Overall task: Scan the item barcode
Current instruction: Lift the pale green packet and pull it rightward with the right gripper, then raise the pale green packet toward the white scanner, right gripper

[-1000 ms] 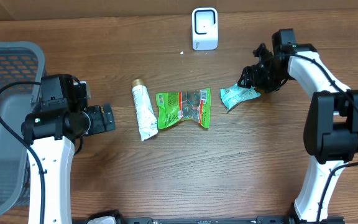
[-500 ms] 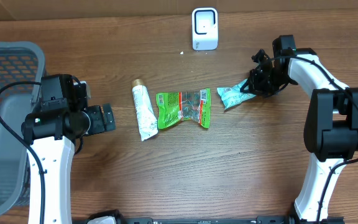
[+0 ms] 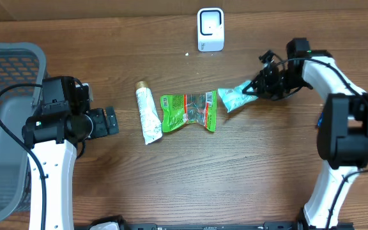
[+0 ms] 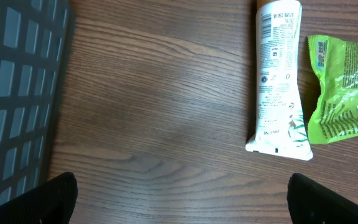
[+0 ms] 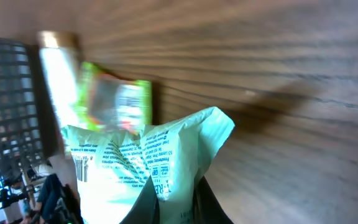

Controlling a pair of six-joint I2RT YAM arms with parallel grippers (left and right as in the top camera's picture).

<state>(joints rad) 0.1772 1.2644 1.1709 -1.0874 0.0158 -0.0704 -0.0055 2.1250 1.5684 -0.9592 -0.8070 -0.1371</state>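
One item up: right gripper (image 3: 253, 89) now pinches the teal packet (image 3: 230, 99) and lifts it, scanner (image 3: 210, 29) likely next; left gripper (image 3: 110, 120) idles, spread.

Item: mint-green crinkled plastic packet (image 3: 230, 99) (image 5: 143, 155), upper right of centre in the overhead view, slanted, its right end pinched in the right gripper (image 3: 252, 88) (printed side faces the wrist camera). White boxy barcode scanner (image 3: 210, 29): upright, top centre, well apart.

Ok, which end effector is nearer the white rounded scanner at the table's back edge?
Right. The right end effector, shut on the mint-green plastic packet, sits just right of the white rounded scanner; the left end effector, open, is far to its left.
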